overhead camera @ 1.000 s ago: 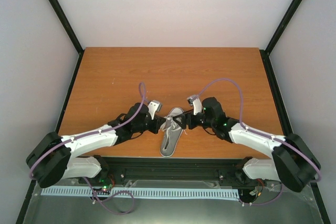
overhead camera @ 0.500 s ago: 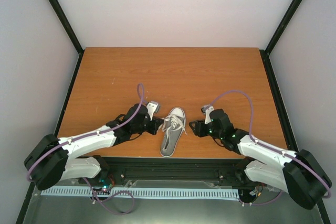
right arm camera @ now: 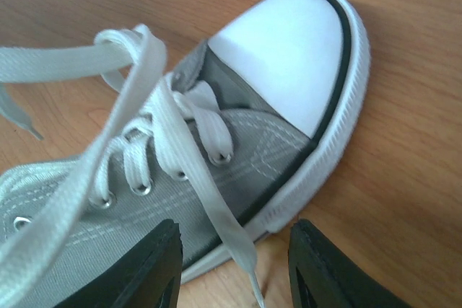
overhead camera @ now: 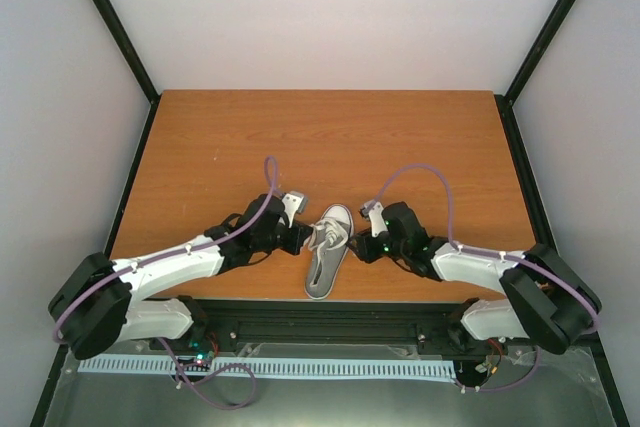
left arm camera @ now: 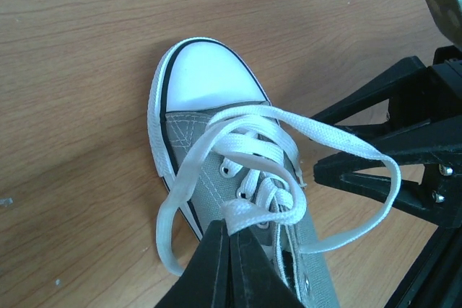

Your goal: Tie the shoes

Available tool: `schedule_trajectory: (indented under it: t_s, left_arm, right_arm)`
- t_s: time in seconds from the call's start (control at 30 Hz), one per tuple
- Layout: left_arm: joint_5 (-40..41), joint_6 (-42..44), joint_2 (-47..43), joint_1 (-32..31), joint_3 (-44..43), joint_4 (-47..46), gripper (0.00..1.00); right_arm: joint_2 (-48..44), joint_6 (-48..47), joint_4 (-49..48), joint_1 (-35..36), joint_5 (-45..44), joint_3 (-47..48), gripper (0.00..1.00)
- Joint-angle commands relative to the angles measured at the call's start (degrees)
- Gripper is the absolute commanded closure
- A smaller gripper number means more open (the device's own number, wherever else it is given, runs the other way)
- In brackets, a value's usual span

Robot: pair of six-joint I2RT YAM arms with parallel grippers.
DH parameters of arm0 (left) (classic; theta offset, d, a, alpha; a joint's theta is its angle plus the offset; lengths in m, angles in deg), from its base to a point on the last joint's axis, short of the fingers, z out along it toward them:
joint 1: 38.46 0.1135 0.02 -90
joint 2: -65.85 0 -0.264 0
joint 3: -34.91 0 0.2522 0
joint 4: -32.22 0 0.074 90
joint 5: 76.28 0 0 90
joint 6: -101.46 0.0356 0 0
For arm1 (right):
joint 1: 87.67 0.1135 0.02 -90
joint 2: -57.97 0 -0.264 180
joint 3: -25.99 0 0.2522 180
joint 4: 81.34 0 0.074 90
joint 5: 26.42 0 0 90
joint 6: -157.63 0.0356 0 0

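Observation:
A small grey canvas shoe (overhead camera: 328,250) with a white toe cap lies near the table's front edge, toe pointing away from the arms. It also shows in the left wrist view (left arm camera: 216,128) and the right wrist view (right arm camera: 238,149). My left gripper (left arm camera: 232,230) is at its left side, shut on a fold of the white lace (left arm camera: 267,210); the lace loops loosely over the tongue. My right gripper (right arm camera: 234,265) is open at the shoe's right side, its fingers (right arm camera: 325,268) straddling a loose lace end (right arm camera: 238,239) by the sole edge.
The shoe rests on an orange-brown wooden table (overhead camera: 330,137) enclosed by white walls with black corner posts. The right arm's black gripper body (left arm camera: 404,156) shows close to the shoe's right side in the left wrist view.
My right gripper pulled away to the right, then came back in to the shoe's right side. The lace loop has shifted. My left gripper has stayed at the shoe.

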Motion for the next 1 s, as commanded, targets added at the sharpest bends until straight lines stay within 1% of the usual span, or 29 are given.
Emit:
schedule_trajectory:
  t_s: [0.0, 0.13, 0.23, 0.3, 0.37, 0.4, 0.5, 0.53, 0.63, 0.73, 0.83, 0.97]
  left_arm:
    - [-0.7, -0.3, 1.2, -0.1, -3.0, 1.5, 0.99]
    - [-0.9, -0.4, 1.7, -0.1, -3.4, 1.6, 0.99]
    - [-0.8, -0.5, 1.9, -0.1, -3.5, 1.7, 0.99]
    - [-0.8, -0.6, 1.9, -0.1, -3.5, 1.6, 0.99]
    - [-0.5, -0.8, 1.7, -0.1, -3.4, 1.7, 0.99]
    - [0.0, -1.2, 1.5, -0.1, -3.3, 1.8, 0.99]
    - [4.8, -4.5, 0.0, 1.0, -2.8, 4.4, 0.99]
    - [6.3, -5.8, -0.9, 1.6, -2.3, 6.1, 0.99]
    - [5.4, -9.2, -3.7, 5.1, -0.2, 9.0, 0.99]
    - [4.0, -10.7, -6.3, 8.0, 1.5, 13.1, 0.99]
    - [5.3, -11.8, -9.2, 9.7, 2.3, 18.1, 0.99]
    - [7.7, -15.1, -12.6, 13.1, 3.5, 23.6, 0.99]
  right_arm:
    - [3.0, -4.0, -4.1, 0.4, 2.7, 2.7, 0.6]
    - [6.0, -4.9, -5.2, 0.4, 4.2, 4.1, 0.66]
    - [7.8, -5.2, -5.8, 0.4, 5.0, 4.9, 0.72]
    - [8.4, -5.2, -6.2, 0.4, 5.2, 5.0, 0.82]
    - [8.3, -4.5, -6.5, 0.4, 4.6, 4.8, 0.95]
    - [7.8, -4.0, -6.2, 0.5, 3.7, 4.7, 0.97]
    - [4.6, -0.5, -1.6, 0.4, -1.5, 4.9, 0.97]
    - [2.1, 1.4, 2.0, 0.4, -5.1, 4.8, 0.97]
    - [-5.2, 7.2, 11.2, 0.1, -12.8, 3.9, 0.97]
    - [-13.3, 11.8, 19.8, -1.6, -17.4, 1.9, 0.97]
    - [-20.4, 14.7, 25.9, -5.2, -18.1, 0.0, 0.97]
    - [-25.9, 17.8, 30.7, -10.5, -16.3, -2.1, 0.97]
